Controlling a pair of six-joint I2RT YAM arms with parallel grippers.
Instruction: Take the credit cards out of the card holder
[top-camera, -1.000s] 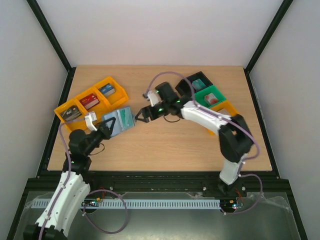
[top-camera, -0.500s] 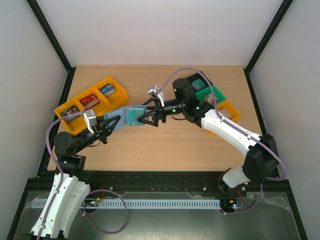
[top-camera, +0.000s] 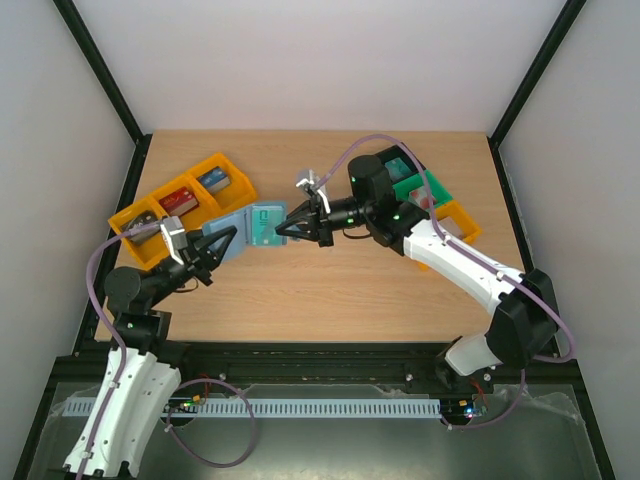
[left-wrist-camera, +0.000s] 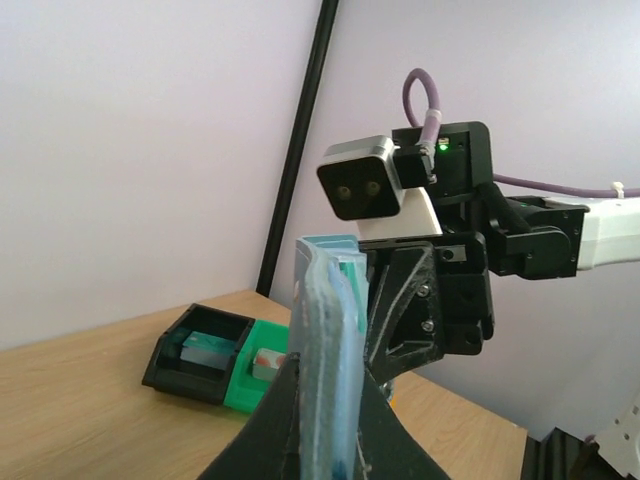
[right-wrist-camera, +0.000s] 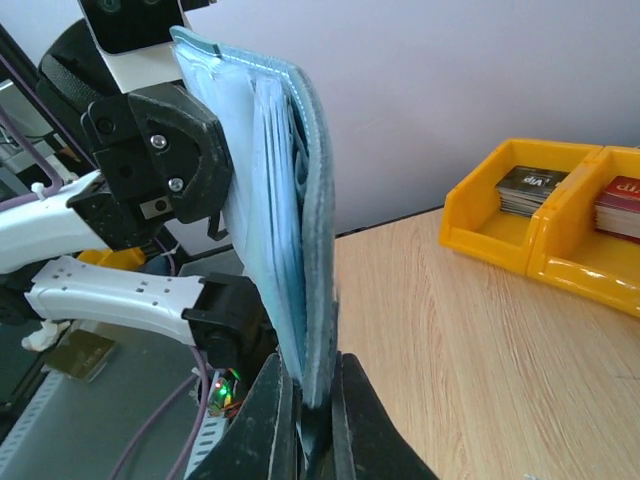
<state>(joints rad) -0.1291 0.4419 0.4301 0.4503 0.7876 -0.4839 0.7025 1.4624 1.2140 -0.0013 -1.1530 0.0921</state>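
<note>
The blue card holder (top-camera: 243, 226) hangs in the air above the table, between my two grippers. My left gripper (top-camera: 228, 241) is shut on its near end; in the left wrist view the holder (left-wrist-camera: 325, 320) stands edge-on between the black fingers (left-wrist-camera: 275, 420). My right gripper (top-camera: 283, 230) is shut on the opposite end, with the holder's (right-wrist-camera: 305, 200) felt edge and pale inner layers clamped between its fingers (right-wrist-camera: 355, 420). A teal credit card (top-camera: 266, 222) shows face-up on the holder's right half; its edge (left-wrist-camera: 351, 275) peeks out beside the right gripper's finger (left-wrist-camera: 405, 310).
Orange trays (top-camera: 216, 163) with red, blue and grey blocks stand at the back left, and appear in the right wrist view (right-wrist-camera: 500, 235). A black tray (top-camera: 370, 172), a green tray (top-camera: 437, 187) and an orange tray (top-camera: 462, 216) stand at the back right, behind the right arm.
The right gripper was already at the holder's free end with its jaws open, and has now shut on it. The left arm raised the holder.
</note>
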